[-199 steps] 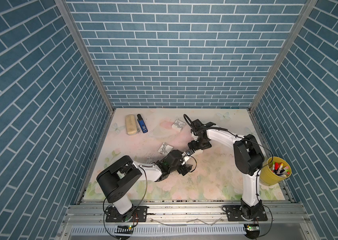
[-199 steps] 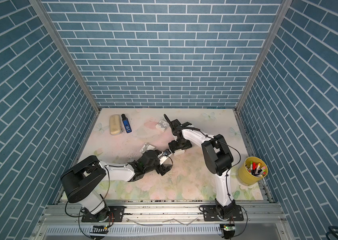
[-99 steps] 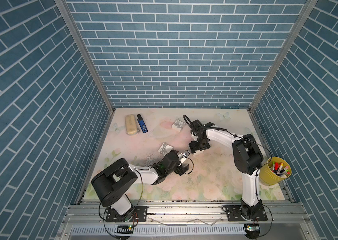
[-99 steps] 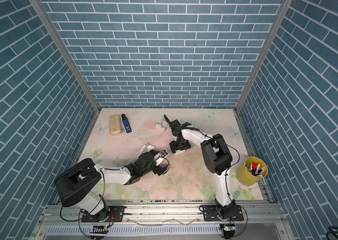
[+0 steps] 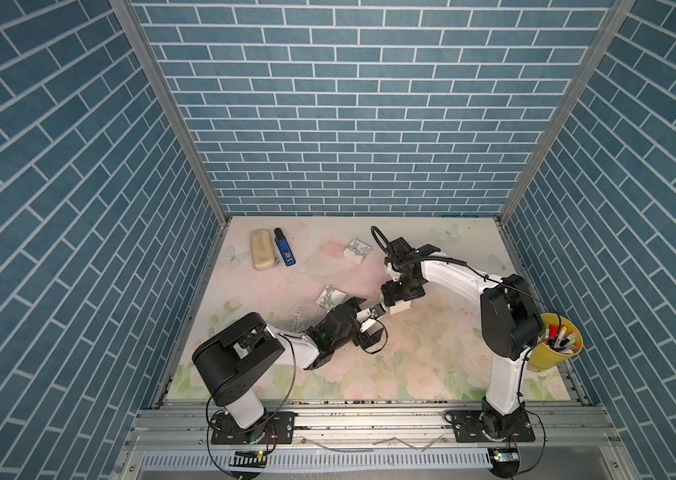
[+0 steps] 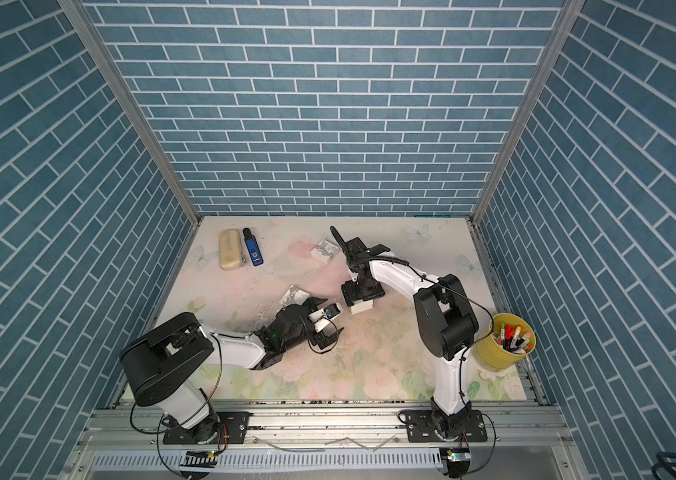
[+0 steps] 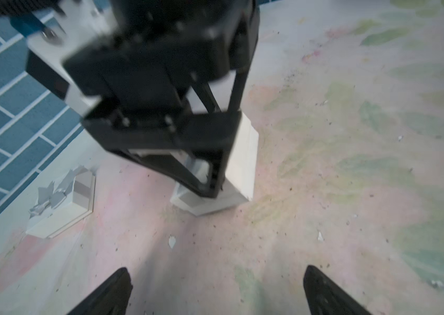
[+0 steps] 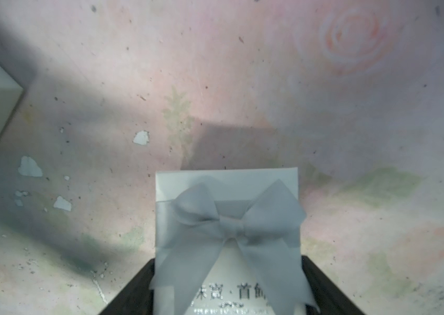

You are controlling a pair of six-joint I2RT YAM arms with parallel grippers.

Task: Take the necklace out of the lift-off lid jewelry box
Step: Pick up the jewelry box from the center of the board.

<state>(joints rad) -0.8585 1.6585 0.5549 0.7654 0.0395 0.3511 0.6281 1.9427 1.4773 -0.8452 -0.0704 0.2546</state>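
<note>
Right now the floral table [image 5: 431, 361] is carrying the whole job, with both arms meeting near its middle. The right arm [image 5: 452, 278] is arching down from the far side, and the left arm [image 5: 294, 347] is lying low and pointing toward it. Between them the jewelry box [image 5: 399, 306] is sitting on the table directly under the right arm's wrist, so that arm is plainly the nearer one. The box is roughly square, with no long axis to line up on. From the left gripper [image 7: 222, 283] it is lying straight ahead, near but apart. That gripper is hovering with its jaws spread wide, holding and touching nothing. The right gripper [image 8: 228, 259] is pointing down onto the lid [image 8: 226, 182], its fingers [image 8: 133, 289] pressing against two opposite sides below the grey bow [image 8: 231, 226]. In the left wrist view the upper white part is appearing to tilt over a lower one, so the lid is probably parting from the base, though I cannot tell for sure. The necklace is not showing anywhere; it is presumably inside the box. A second bow-topped box [image 7: 62, 201] is resting off to one side, untouched.
</note>
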